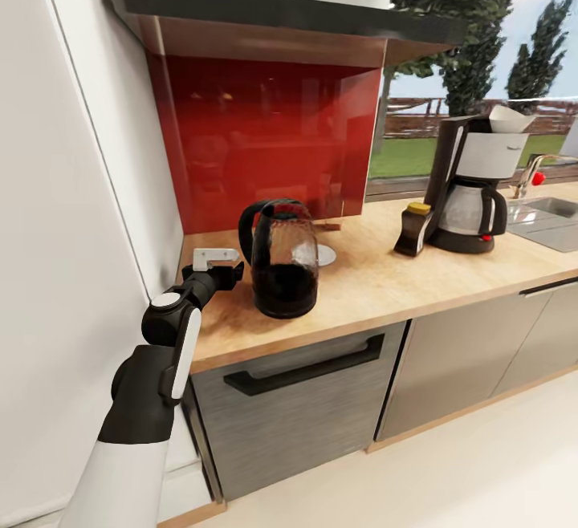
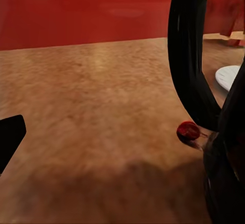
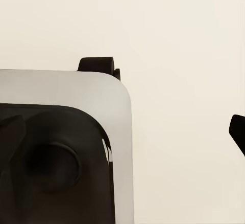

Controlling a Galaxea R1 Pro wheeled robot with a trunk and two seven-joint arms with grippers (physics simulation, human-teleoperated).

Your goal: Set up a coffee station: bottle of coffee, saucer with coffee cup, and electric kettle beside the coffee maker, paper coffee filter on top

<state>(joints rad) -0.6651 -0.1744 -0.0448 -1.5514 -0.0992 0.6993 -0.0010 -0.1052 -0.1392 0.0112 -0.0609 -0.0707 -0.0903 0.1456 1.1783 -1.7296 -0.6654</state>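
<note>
Fingers of the left arm (image 1: 229, 273) reach forward over the wooden desk (image 1: 377, 271), just beside the handle of the electric kettle (image 1: 281, 259). From the head view I cannot tell whether they touch the handle or how wide they stand. In the left wrist view one dark fingertip (image 2: 9, 138) shows at the picture's edge, with bare wood in front of it and nothing between the fingers, so they look spread apart rather than closed. The same view shows the kettle's black handle (image 2: 189, 55) arching close by, with a small red button (image 2: 188, 130) at its base, and a white saucer (image 2: 228, 75) on the wood beyond.

The kettle stands upright near the front edge of the desk, in front of a glossy red wall panel (image 1: 265, 135). Its body is clear glass with a dark base. The saucer (image 1: 325, 254) lies flat just behind it, partly hidden by the glass.

Well apart from the kettle, toward the sink (image 1: 546, 219), stands the coffee maker (image 1: 474, 187), black and silver with a glass jug. A white paper coffee filter (image 1: 510, 119) sits on top of it. The bottle of coffee (image 1: 413, 229), dark with a yellow cap, stands just beside the maker on the kettle's side.

The right wrist view looks at a pale surface and part of the robot's own grey and black body; a dark fingertip (image 3: 238, 132) shows at one edge, and I cannot tell the state of the right fingers
</note>
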